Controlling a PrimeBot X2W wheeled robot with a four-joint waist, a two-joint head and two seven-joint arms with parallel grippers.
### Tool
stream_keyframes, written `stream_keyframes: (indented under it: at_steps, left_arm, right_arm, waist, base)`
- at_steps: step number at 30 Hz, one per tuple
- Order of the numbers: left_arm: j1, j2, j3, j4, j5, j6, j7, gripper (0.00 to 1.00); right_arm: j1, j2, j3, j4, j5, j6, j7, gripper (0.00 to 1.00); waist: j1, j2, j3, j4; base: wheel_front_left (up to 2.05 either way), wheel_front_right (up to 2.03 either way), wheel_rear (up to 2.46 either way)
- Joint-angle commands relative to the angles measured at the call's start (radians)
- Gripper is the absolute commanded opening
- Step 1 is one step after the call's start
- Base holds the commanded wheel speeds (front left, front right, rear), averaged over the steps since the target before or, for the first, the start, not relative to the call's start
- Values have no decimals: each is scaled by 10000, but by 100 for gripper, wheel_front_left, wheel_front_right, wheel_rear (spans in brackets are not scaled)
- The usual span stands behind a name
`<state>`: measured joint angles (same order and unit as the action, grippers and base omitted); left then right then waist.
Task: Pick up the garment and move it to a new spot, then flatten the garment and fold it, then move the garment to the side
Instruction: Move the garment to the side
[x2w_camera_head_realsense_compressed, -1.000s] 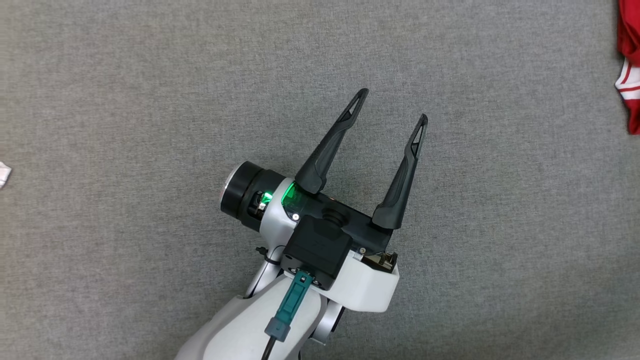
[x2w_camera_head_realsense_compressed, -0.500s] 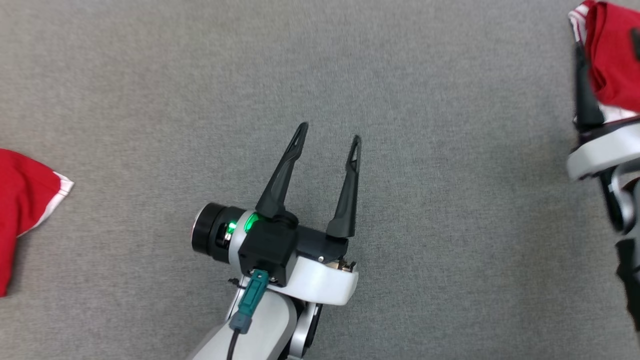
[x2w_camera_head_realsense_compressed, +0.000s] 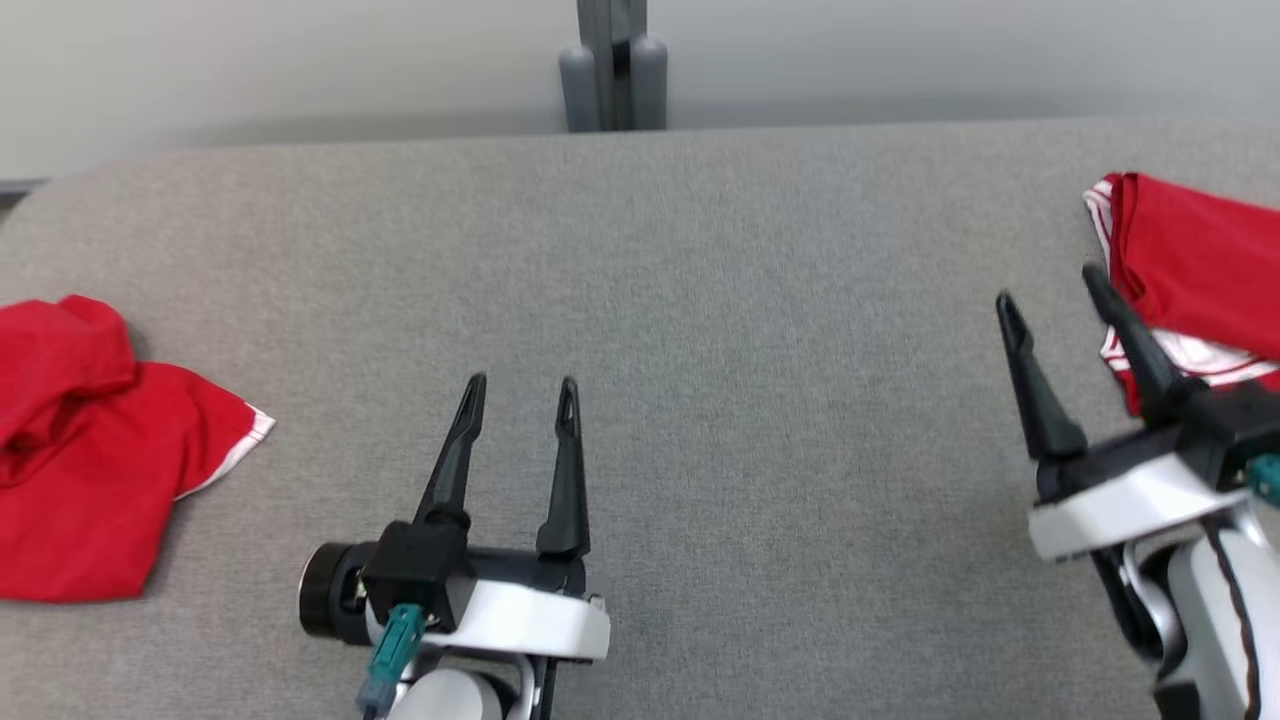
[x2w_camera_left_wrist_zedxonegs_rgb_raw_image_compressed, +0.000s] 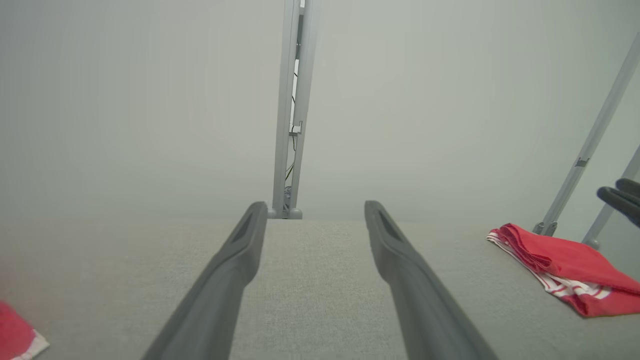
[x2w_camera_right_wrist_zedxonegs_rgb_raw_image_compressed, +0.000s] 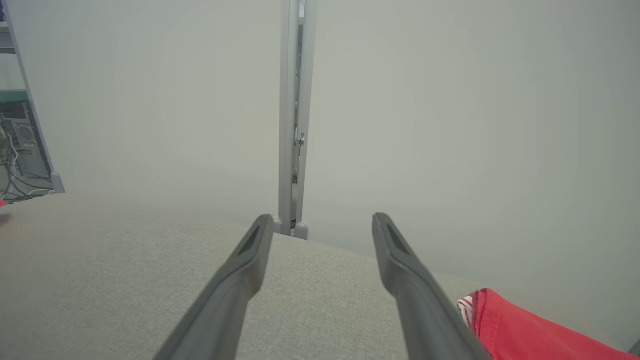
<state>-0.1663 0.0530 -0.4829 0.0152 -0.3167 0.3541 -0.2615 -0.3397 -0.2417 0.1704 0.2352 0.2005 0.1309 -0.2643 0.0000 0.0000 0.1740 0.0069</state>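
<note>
A crumpled red garment (x2w_camera_head_realsense_compressed: 85, 470) with white trim lies at the table's left edge; a corner of it shows in the left wrist view (x2w_camera_left_wrist_zedxonegs_rgb_raw_image_compressed: 17, 337). A second red garment (x2w_camera_head_realsense_compressed: 1200, 270), folded, with white stripes, rests at the far right (x2w_camera_left_wrist_zedxonegs_rgb_raw_image_compressed: 560, 267) (x2w_camera_right_wrist_zedxonegs_rgb_raw_image_compressed: 520, 332). My left gripper (x2w_camera_head_realsense_compressed: 520, 385) is open and empty over bare table near the front middle, well right of the crumpled garment. My right gripper (x2w_camera_head_realsense_compressed: 1050, 285) is open and empty too, its fingertips just left of the folded garment's edge.
The grey fabric-covered table (x2w_camera_head_realsense_compressed: 700, 300) stretches wide between the two garments. A grey post (x2w_camera_head_realsense_compressed: 612, 65) stands behind its far edge against a pale wall. Slanted metal frame legs (x2w_camera_left_wrist_zedxonegs_rgb_raw_image_compressed: 590, 145) rise at the right.
The head camera has tilted up, so the far table edge, wall and both garments have come into view. My left gripper's fingers are still wide open, and my right gripper now shows in full.
</note>
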Motion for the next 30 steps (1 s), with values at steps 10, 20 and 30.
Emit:
stream_keyframes:
  at_steps: [10, 20, 30]
  left_arm:
    - [1450, 8, 621, 340, 378, -613, -43, 100]
    - [2177, -2, 1415, 183, 820, -793, -45, 100]
    - [2410, -5, 1642, 87, 1239, -1035, -45, 100]
  right_arm:
    - [2613, 325, -458, -995, -112, -3, 1, 100]
    - [3533, 891, -738, -1397, -259, -3, -1, 100]
    - [3749, 1192, -889, -1412, -230, -3, -1, 100]
  waist:
    - [0, 0, -1417, 491]
    - [0, 0, -1839, 401]
    - [0, 0, -2016, 350]
  base:
    - [0, 0, 0]
    - [0, 0, 0]
    - [0, 0, 0]
